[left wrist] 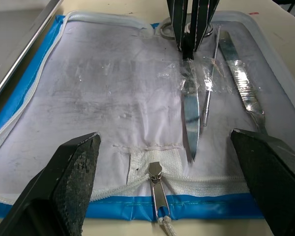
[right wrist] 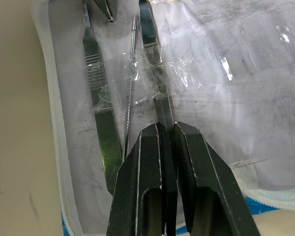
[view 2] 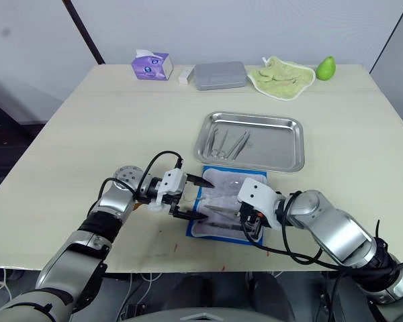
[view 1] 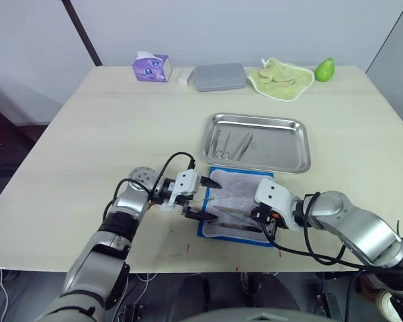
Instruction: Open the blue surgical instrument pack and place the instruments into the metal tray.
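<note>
Pulling instruments from the opened blue surgical instrument pack [view 1: 236, 208] near the tabletop's [view 1: 107, 127] front edge, the right tool [right wrist: 167, 129] is clamped on a flat steel instrument [left wrist: 191, 110] in its clear pocket. The left tool [view 1: 196, 199] gapes wide, empty, over the pack's edge. Next, I'd judge, slide it free and carry it to the metal tray [view 1: 258, 141] just behind. A tissue box [view 1: 151, 68] sits along the far edge.
</note>
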Action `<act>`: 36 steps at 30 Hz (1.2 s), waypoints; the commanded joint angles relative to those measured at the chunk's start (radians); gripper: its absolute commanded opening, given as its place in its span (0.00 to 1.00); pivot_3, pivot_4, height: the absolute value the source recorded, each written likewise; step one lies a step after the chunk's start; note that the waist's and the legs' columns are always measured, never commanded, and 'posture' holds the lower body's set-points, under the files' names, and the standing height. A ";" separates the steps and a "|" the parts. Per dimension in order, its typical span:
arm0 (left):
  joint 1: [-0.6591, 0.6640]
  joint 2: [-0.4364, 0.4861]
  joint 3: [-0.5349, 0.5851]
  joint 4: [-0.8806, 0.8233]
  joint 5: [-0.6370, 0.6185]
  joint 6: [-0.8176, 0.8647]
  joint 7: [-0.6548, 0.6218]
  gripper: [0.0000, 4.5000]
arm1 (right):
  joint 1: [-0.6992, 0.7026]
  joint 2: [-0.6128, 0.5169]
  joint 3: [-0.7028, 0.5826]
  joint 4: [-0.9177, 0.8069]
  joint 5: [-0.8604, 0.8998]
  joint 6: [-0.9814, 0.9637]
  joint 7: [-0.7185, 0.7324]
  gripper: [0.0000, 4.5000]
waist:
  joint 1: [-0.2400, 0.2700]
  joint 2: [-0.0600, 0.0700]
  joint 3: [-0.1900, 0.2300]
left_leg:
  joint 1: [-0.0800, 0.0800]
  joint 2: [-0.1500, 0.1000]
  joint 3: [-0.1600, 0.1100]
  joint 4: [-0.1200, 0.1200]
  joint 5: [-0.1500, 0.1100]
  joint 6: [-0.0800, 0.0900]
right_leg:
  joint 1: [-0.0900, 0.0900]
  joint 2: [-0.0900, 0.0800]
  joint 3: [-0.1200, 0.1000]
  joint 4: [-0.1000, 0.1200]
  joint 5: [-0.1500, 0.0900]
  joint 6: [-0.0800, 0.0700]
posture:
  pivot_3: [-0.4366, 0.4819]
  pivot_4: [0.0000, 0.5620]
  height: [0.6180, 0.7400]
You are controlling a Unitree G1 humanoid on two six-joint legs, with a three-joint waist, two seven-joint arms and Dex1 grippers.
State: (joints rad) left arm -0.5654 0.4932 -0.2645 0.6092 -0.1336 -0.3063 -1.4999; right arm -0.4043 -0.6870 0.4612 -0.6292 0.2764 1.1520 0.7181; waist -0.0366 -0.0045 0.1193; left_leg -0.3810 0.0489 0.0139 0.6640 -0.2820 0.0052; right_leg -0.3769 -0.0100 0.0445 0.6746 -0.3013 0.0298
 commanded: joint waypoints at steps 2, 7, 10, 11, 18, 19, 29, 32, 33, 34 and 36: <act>0.061 0.006 -0.063 0.049 0.067 0.036 -0.016 1.00 | -0.049 -0.022 -0.021 -0.053 0.031 0.019 0.015 0.01 | 0.000 0.000 0.001 | 0.000 0.000 0.000 0.000 0.000 0.000 | 0.000 0.000 0.000 0.000 0.000 0.000 | 0.48 0.27 1.00; 0.062 -0.013 -0.051 0.062 0.041 0.056 -0.027 1.00 | -0.072 -0.028 -0.021 -0.057 0.050 0.032 0.012 0.01 | 0.000 0.000 0.001 | -0.001 0.000 0.000 0.000 0.000 0.000 | 0.000 0.000 0.000 0.000 0.000 0.000 | 0.48 0.27 1.00; 0.061 -0.030 -0.041 0.093 0.021 0.050 -0.046 1.00 | -0.075 -0.031 -0.021 -0.058 0.058 0.036 0.009 0.01 | 0.000 0.000 0.002 | -0.001 -0.001 0.000 0.000 0.000 0.000 | -0.001 -0.001 0.000 -0.001 0.000 0.000 | 0.48 0.27 1.00; 0.061 -0.032 -0.040 0.103 0.023 0.044 -0.047 1.00 | -0.075 -0.033 -0.022 -0.059 0.061 0.037 0.008 0.01 | 0.000 0.000 0.002 | -0.001 -0.001 0.000 0.000 0.000 0.000 | -0.001 -0.001 0.000 -0.001 0.000 0.001 | 0.48 0.27 1.00; 0.056 -0.043 -0.048 0.154 0.056 0.000 -0.042 1.00 | -0.096 -0.055 -0.040 -0.074 0.087 0.058 0.016 0.01 | 0.001 0.002 0.001 | -0.001 -0.001 0.000 0.000 0.000 0.000 | 0.000 -0.002 0.000 0.000 0.000 0.001 | 0.48 0.27 1.00; 0.056 -0.044 -0.050 0.155 0.059 -0.002 -0.041 1.00 | -0.099 -0.059 -0.041 -0.075 0.090 0.059 0.016 0.01 | 0.001 0.002 0.001 | -0.001 -0.001 0.000 0.000 0.000 0.000 | 0.000 -0.002 0.000 0.000 0.000 0.001 | 0.48 0.27 1.00; 0.046 -0.046 -0.064 0.179 0.094 -0.021 -0.011 1.00 | -0.116 -0.096 -0.039 -0.073 0.106 0.058 0.019 0.01 | 0.007 0.003 0.001 | -0.001 -0.003 0.000 0.000 0.000 0.001 | 0.000 -0.003 -0.001 0.000 0.000 0.001 | 0.48 0.27 1.00; 0.045 -0.045 -0.066 0.180 0.097 -0.020 -0.009 1.00 | -0.116 -0.102 -0.040 -0.072 0.110 0.057 0.019 0.01 | 0.008 0.003 0.001 | -0.001 -0.003 0.000 0.000 0.000 0.001 | 0.000 -0.004 -0.001 0.000 0.000 0.002 | 0.48 0.27 1.00; 0.046 -0.044 -0.067 0.180 0.098 -0.020 -0.008 1.00 | -0.117 -0.106 -0.043 -0.074 0.113 0.059 0.020 0.01 | 0.008 0.003 0.001 | -0.001 -0.003 0.000 0.000 0.000 0.001 | 0.000 -0.004 -0.001 0.000 0.000 0.002 | 0.48 0.27 1.00; 0.044 -0.045 -0.068 0.182 0.099 -0.020 -0.006 1.00 | -0.117 -0.111 -0.044 -0.074 0.114 0.059 0.022 0.01 | 0.008 0.003 0.001 | -0.001 -0.003 0.000 0.000 0.000 0.001 | 0.000 -0.004 -0.001 0.000 -0.001 0.002 | 0.48 0.27 1.00; 0.041 -0.044 -0.070 0.186 0.102 -0.019 -0.004 1.00 | -0.118 -0.123 -0.048 -0.071 0.115 0.058 0.024 0.01 | 0.010 0.003 0.001 | -0.001 -0.003 0.000 0.000 0.000 0.001 | 0.000 -0.004 -0.001 0.000 -0.001 0.002 | 0.48 0.27 1.00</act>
State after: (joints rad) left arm -0.5875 0.4408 -0.2576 0.6800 -0.1412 -0.3423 -1.5179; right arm -0.4990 -0.7828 0.4595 -0.6563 0.3844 1.2160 0.7319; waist -0.0271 -0.0016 0.1206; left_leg -0.3819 0.0456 0.0138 0.6639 -0.2823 0.0059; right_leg -0.3769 -0.0143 0.0434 0.6742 -0.3019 0.0316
